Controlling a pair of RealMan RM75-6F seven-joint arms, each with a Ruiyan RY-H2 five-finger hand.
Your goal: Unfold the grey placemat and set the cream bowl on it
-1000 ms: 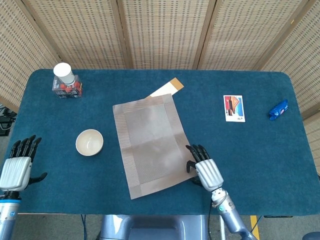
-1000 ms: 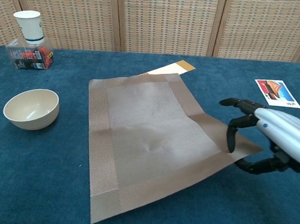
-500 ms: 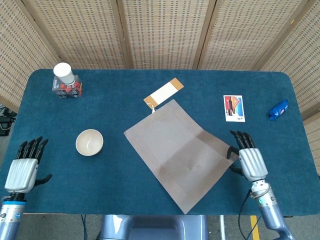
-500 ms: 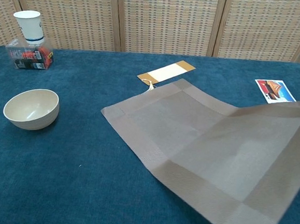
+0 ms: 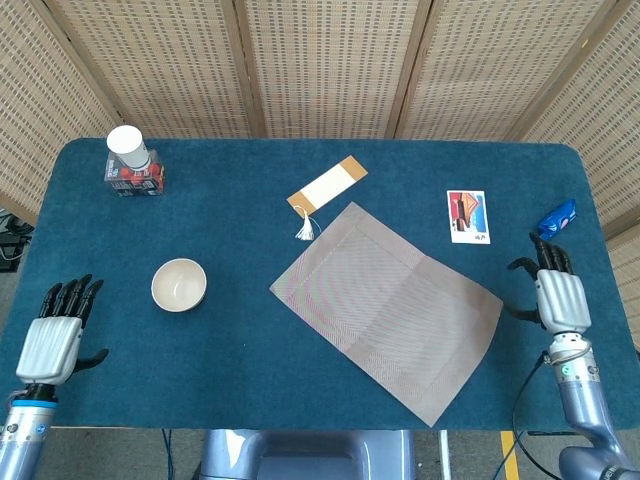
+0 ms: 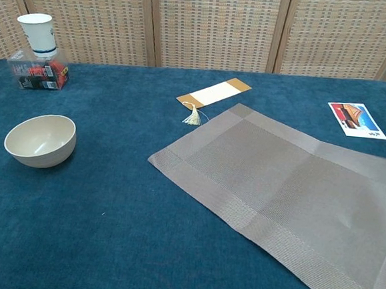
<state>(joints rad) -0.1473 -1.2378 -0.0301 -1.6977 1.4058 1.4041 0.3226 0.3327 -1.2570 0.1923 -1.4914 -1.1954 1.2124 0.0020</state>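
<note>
The grey placemat [image 5: 388, 312] lies spread flat on the blue table, turned at an angle, right of centre; in the chest view the placemat [image 6: 289, 192] runs off the right edge. The cream bowl [image 5: 179, 284] stands upright and empty on the bare cloth to the mat's left, well apart from it, and the bowl [image 6: 40, 140] is at the left of the chest view. My right hand [image 5: 559, 296] hovers just right of the mat's right corner, fingers extended, holding nothing. My left hand [image 5: 56, 336] hangs at the front left edge, fingers apart and empty. Neither hand shows in the chest view.
A bookmark with a tassel [image 5: 325, 188] lies just behind the mat. A picture card [image 5: 468, 216] and a blue wrapped item [image 5: 556, 219] sit at the right. A paper cup on a small box [image 5: 131, 161] stands at the far left corner.
The placemat was pulled to the right, turned and laid flat. My right hand moved right past the mat's corner and let go. The left hand sank slightly.
</note>
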